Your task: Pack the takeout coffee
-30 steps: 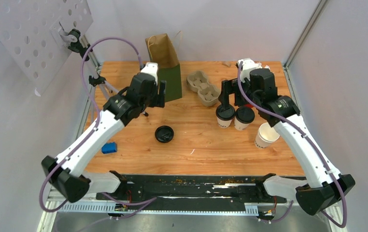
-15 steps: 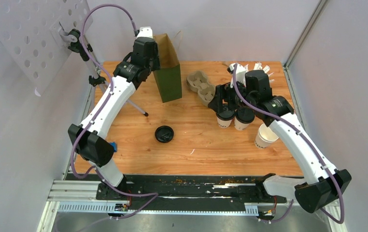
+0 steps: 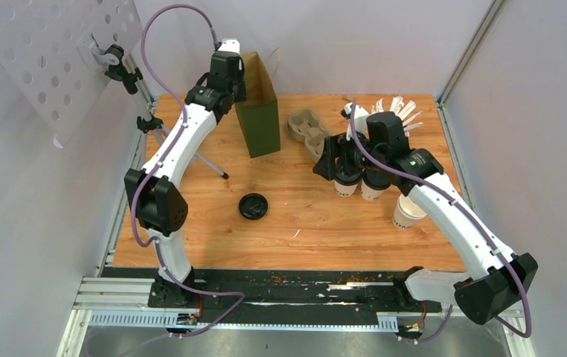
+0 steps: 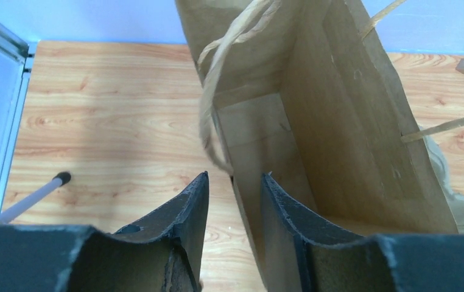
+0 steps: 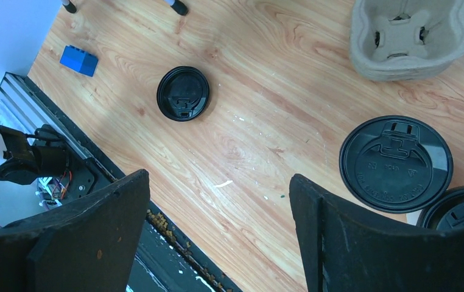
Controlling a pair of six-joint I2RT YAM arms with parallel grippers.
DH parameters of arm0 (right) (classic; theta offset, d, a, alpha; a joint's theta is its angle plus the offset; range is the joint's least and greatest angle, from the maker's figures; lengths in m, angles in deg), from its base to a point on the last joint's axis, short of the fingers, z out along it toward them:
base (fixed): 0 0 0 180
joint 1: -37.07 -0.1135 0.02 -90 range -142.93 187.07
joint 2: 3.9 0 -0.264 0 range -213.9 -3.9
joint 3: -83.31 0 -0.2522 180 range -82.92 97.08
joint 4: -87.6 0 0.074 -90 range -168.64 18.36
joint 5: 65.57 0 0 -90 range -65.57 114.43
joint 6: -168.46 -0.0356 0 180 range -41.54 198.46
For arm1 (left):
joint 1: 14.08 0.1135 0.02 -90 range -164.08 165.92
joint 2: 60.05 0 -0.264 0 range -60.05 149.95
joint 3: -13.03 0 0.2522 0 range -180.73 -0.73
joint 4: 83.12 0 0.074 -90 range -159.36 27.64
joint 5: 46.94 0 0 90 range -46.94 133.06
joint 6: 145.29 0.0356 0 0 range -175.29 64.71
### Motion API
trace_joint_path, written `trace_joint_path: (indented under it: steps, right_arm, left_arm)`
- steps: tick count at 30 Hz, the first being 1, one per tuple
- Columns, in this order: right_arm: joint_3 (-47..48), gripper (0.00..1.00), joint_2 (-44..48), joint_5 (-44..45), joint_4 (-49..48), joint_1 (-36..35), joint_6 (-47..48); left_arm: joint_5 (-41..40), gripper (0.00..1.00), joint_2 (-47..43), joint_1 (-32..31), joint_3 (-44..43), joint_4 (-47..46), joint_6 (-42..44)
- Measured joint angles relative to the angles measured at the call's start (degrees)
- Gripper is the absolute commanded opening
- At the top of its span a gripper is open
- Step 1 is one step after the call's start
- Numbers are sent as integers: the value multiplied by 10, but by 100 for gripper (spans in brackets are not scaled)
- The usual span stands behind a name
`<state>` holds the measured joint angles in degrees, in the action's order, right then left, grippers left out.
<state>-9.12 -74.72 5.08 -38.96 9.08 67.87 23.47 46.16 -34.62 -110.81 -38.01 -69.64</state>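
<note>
Two white paper cups with black lids stand side by side right of centre, one on the left [image 3: 346, 184] and one on the right [image 3: 373, 186]. In the right wrist view their lids show at the right edge, the nearer [image 5: 396, 163] and the farther [image 5: 461, 210]. My right gripper [image 3: 338, 158] hovers above and just left of them, wide open and empty [image 5: 218, 176]. My left gripper [image 3: 236, 93] is at the open brown paper bag [image 3: 260, 119]. Its fingers straddle the bag's left wall [image 4: 235, 175], one outside and one inside, with a gap showing.
A grey pulp carrier [image 3: 308, 131] lies between the bag and the cups. A loose black lid [image 3: 253, 206] lies mid-table. A lidless white cup [image 3: 409, 210] lies right of the coffees. White stirrers [image 3: 399, 108] stick up behind the right arm. A blue block [image 5: 78, 59] sits near the front left.
My left arm has swung from mid-table back to the paper bag and set its fingers over the bag's wall. My right gripper has shifted slightly left over the cups.
</note>
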Motion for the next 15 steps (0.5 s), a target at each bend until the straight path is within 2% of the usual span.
trace_joint_path:
  steps: [2, 5, 8, 9, 15]
  right_arm:
    - [0, 84, 0, 3, 0, -4, -2]
    - [0, 84, 0, 8, 3, -7, -3]
    - [0, 85, 0, 14, 5, -8, -3]
    - [0, 85, 0, 17, 7, -8, -3]
    - [0, 86, 0, 26, 10, -8, 0]
  left_arm:
    - [3, 34, 14, 0, -12, -3, 8]
    - [14, 15, 29, 0, -26, -7, 19]
    - [27, 2, 31, 0, -29, -7, 29]
    - [31, 0, 31, 0, -29, -7, 31]
    - [64, 0, 27, 0, -29, 0, 42]
